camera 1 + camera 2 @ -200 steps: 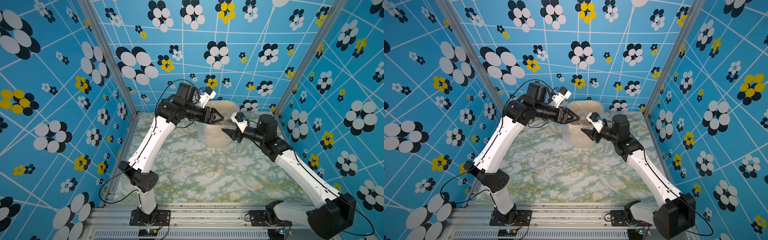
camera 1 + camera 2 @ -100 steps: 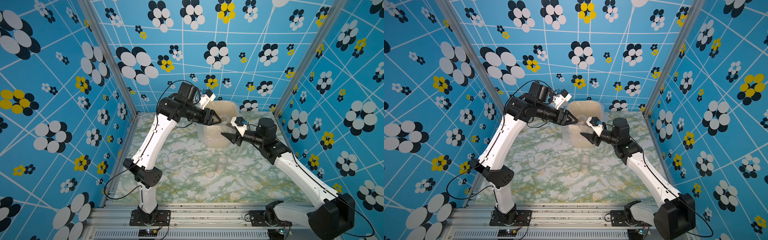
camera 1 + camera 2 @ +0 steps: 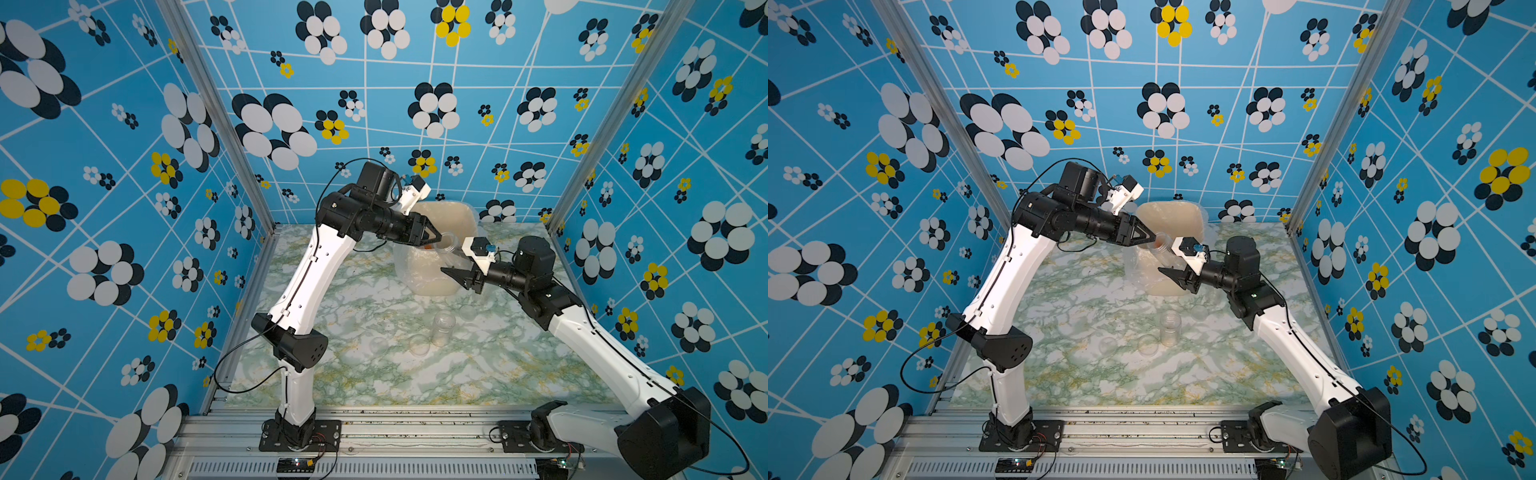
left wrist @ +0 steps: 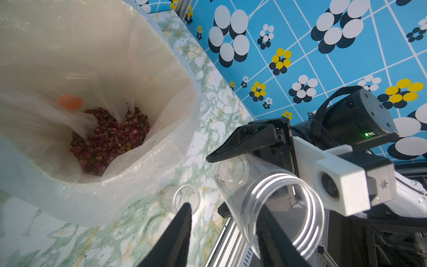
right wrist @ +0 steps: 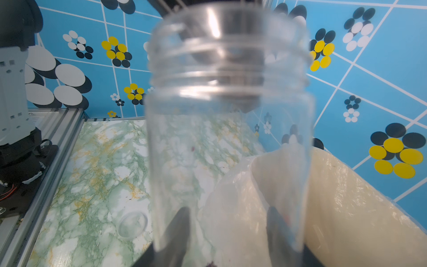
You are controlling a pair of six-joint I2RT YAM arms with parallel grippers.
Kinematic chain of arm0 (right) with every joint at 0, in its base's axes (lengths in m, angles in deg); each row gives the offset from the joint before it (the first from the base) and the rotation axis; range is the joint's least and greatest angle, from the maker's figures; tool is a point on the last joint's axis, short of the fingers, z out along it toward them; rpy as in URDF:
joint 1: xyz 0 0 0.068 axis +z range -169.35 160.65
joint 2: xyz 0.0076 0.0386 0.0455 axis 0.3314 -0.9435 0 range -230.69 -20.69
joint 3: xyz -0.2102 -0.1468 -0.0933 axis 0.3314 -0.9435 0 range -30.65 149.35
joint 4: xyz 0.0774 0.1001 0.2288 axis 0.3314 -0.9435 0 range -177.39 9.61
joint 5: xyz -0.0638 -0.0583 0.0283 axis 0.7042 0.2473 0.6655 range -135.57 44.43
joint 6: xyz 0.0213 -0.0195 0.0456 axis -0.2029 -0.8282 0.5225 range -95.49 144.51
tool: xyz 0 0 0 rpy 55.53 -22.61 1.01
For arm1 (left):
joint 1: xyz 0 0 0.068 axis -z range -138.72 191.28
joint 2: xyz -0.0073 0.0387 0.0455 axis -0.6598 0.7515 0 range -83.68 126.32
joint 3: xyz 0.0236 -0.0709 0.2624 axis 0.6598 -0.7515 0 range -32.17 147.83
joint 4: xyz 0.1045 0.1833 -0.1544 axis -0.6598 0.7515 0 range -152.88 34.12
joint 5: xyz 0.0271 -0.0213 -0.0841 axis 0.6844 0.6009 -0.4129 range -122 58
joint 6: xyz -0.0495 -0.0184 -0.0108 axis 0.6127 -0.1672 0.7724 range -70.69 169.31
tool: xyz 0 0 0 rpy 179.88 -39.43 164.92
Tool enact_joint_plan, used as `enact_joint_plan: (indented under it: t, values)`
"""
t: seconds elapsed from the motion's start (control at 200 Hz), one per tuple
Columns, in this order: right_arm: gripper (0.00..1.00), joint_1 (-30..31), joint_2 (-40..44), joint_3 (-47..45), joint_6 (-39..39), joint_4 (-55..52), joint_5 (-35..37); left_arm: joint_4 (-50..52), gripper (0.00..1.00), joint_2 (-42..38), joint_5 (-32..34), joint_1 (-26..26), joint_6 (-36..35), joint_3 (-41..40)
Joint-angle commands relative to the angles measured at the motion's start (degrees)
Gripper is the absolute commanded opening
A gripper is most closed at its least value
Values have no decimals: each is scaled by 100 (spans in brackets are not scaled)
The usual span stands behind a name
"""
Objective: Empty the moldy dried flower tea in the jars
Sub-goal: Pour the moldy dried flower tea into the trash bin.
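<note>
jar (image 5: 228, 129) blurred, right gripper (image 5: 228, 222) half hidden

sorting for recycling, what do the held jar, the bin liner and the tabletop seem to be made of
Jar: clear glossy plastic, probably; moulded screw threads and highlights, though glass is possible. Bin liner: thin translucent plastic film; it wrinkles and drapes. Tabletop: marble-patterned, green veins; stone or print, cannot tell.

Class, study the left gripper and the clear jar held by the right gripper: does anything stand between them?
Nothing visible does. The left gripper has its jaws open right at the lidless mouth of the clear jar, which the right gripper grips near its base end.
</note>
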Motion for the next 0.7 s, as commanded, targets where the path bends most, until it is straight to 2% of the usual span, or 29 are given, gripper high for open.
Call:
enact_joint_plan:
  t: [0.0,0.185,0.405,0.555,0.7]
  values:
    - [0,33,58,138,-96,84,-95,380,41,229,146,55,-126,324]
    - [0,83,-7,365,-327,-335,187,810,35,520,277,147,-312,746]
    - [0,212,-135,603,-688,-745,482,806,26,621,173,178,-338,774]
    - [0,275,-207,706,-751,-795,691,834,15,687,62,200,-383,778]
    - [0,321,-262,741,-830,-888,879,842,0,748,23,199,-392,775]
